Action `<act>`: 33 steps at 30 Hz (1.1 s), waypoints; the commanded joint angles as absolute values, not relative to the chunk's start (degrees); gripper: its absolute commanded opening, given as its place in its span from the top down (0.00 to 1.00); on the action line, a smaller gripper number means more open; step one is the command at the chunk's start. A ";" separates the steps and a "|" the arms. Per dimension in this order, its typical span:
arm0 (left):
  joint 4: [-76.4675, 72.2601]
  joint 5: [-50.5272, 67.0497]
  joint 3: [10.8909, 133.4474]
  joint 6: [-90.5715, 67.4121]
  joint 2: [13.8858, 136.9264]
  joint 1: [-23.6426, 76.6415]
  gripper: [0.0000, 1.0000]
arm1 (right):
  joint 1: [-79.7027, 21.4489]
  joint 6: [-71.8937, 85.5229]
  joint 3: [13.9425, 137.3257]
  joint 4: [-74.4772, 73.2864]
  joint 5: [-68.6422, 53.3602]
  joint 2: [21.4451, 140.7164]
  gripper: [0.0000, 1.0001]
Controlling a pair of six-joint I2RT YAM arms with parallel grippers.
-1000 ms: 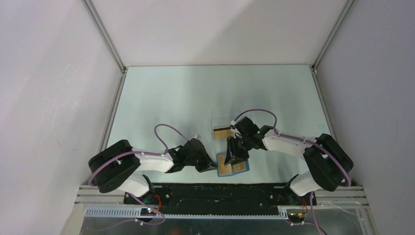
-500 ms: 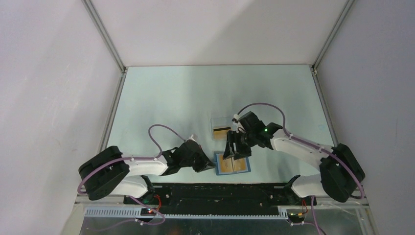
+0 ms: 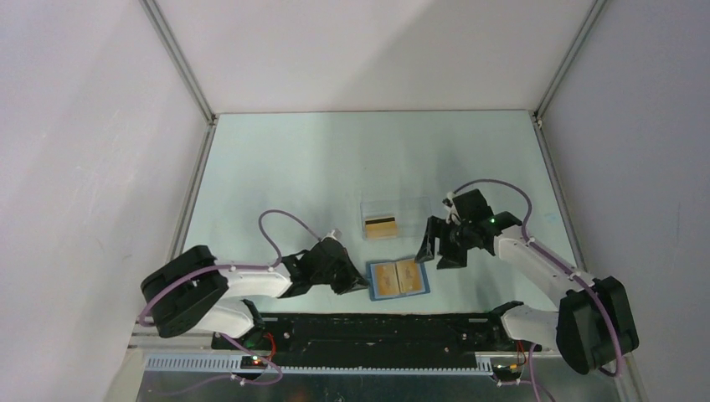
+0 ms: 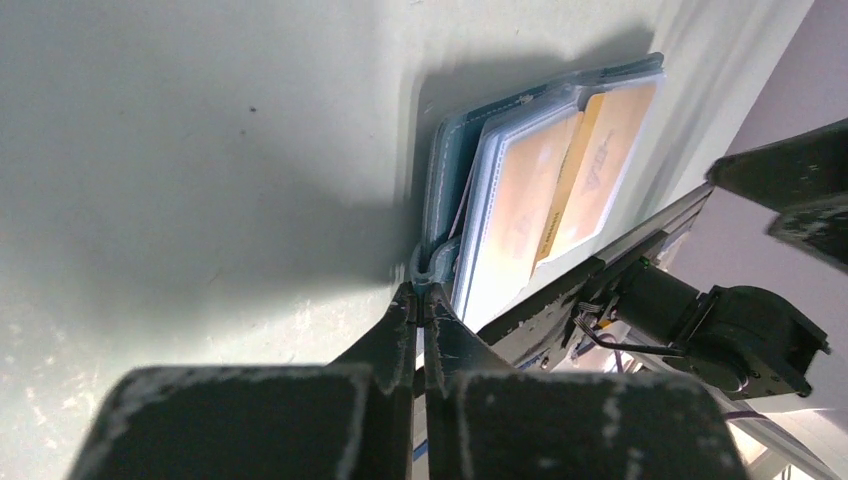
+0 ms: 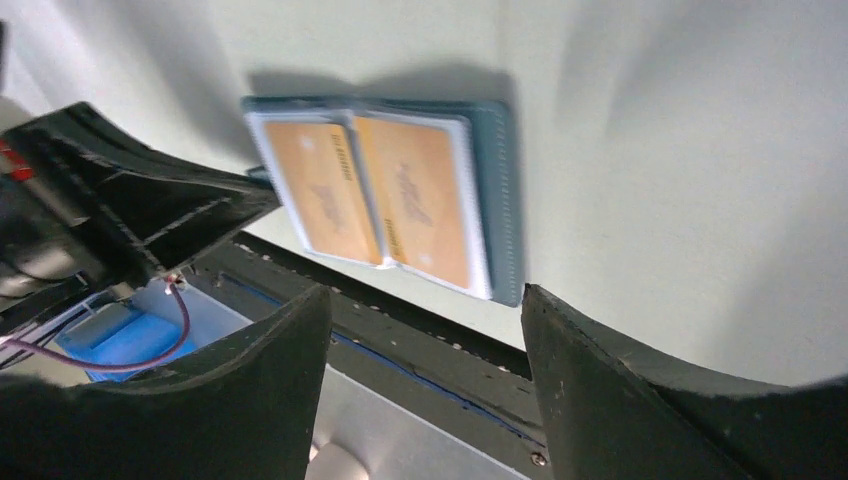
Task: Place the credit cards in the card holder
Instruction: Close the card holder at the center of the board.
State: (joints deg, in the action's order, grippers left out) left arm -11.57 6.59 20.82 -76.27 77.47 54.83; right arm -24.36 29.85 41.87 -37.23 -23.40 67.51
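- Card holder [image 3: 398, 279] lies spread open and flat at 6 o'clock on the tabletop [image 3: 293, 167], close to the near edge, between the two arm bases.
- Appearance: blue cover, paler blue inside, with clear sleeves. Two orange-gold credit cards [image 5: 415, 200] sit side by side, one per leaf, and appear to be tucked in.
- Left claw [image 4: 420, 292] is at 9 o'clock of the holder, pinched shut on the small tab at its edge.
- Judgement: this pinch anchors the holder so it does not slide while it is folded shut.
- Right claw [image 3: 441, 249] hangs at 2 o'clock of the holder. Its jaws are wide apart with nothing between them, and it does not touch the holder.
- Clear box [image 3: 402, 205] sits at 12 o'clock of the holder, near it but apart.
- Striped card [image 3: 381, 226] lies in the box, orange-gold with a black band along one edge.
- Judgement: the striped card looks like one to stay in the box. The empty, open right claw is placed to go for the holder's leaf.
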 commanded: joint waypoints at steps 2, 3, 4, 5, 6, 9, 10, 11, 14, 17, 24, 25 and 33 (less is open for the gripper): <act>-11.58 7.94 24.18 -73.61 80.38 54.85 1.00 | -20.94 28.07 37.37 -34.72 -27.07 69.26 0.24; -11.46 7.92 24.26 -73.72 80.75 54.85 1.00 | -20.75 28.06 36.70 -33.22 -27.38 70.55 0.23; -11.04 7.78 24.26 -73.98 81.40 54.84 1.00 | -20.50 28.17 36.41 -32.39 -27.96 71.78 0.23; -10.66 7.57 24.37 -74.03 81.70 54.84 1.00 | -20.36 28.31 35.73 -30.79 -28.39 72.36 0.23; -9.74 7.43 24.40 -74.12 82.41 54.87 1.00 | -20.14 28.39 35.49 -30.12 -28.52 73.55 0.22; -8.37 7.23 24.68 -74.46 84.03 54.85 1.00 | -19.73 28.66 34.24 -26.37 -30.35 75.70 0.22; -8.05 7.30 24.69 -74.54 84.79 54.89 1.00 | -19.68 28.74 34.08 -25.62 -30.78 76.65 0.22; -7.98 7.47 24.70 -74.73 85.16 54.87 1.00 | -19.64 28.87 33.70 -24.31 -32.11 77.26 0.22; -7.91 7.53 24.84 -74.65 86.03 54.84 1.00 | -19.76 28.95 33.53 -22.12 -34.87 79.71 0.25; -7.79 7.67 25.22 -74.20 86.20 54.87 1.00 | -19.84 29.00 33.44 -20.63 -37.56 80.72 0.30; -7.71 8.05 25.84 -73.67 86.80 54.87 1.00 | -19.93 29.36 33.48 -21.16 -42.48 74.95 0.47; -7.73 8.02 26.02 -73.52 86.83 54.85 1.00 | -19.99 29.53 33.44 -21.26 -43.40 73.29 0.49; -7.73 8.26 26.47 -72.71 86.80 54.98 1.00 | -23.86 32.26 33.45 -17.95 -46.75 69.99 0.55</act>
